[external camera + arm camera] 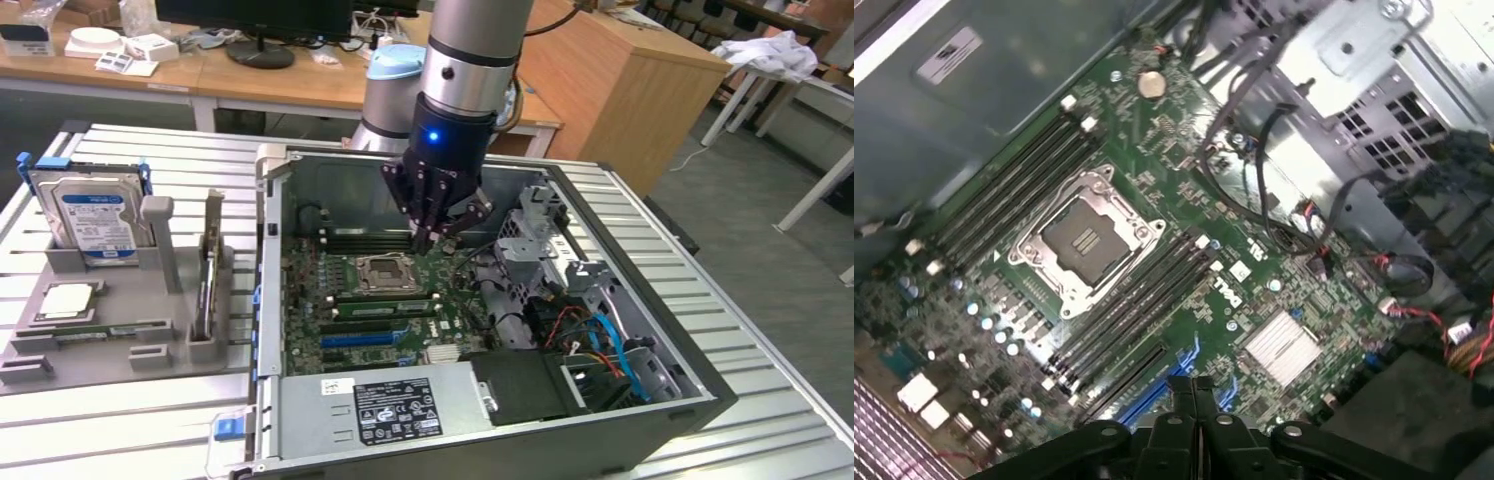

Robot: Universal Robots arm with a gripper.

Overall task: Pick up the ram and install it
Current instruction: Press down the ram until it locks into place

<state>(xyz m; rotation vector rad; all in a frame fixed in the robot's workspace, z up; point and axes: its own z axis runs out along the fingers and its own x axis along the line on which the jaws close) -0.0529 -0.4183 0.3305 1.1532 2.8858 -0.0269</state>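
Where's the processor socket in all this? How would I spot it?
Inside the open computer case lies a green motherboard. The processor socket sits mid-board between rows of long dark slots. It is the only square with a shiny metal frame around a dark centre.

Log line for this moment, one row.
gripper: shut, empty, inside open PC case | above motherboard beside CPU socket | ram: upright in grey holder outside case

No text legible here except DELL on motherboard. Blue label (96, 212) on hard drive (91, 222), left of PC case (694, 390): print too small. Black sticker (396, 408) on PSU (380, 405), case front: symbols and small print, unreadable. White sticker (951, 54) on case wall: blurred.
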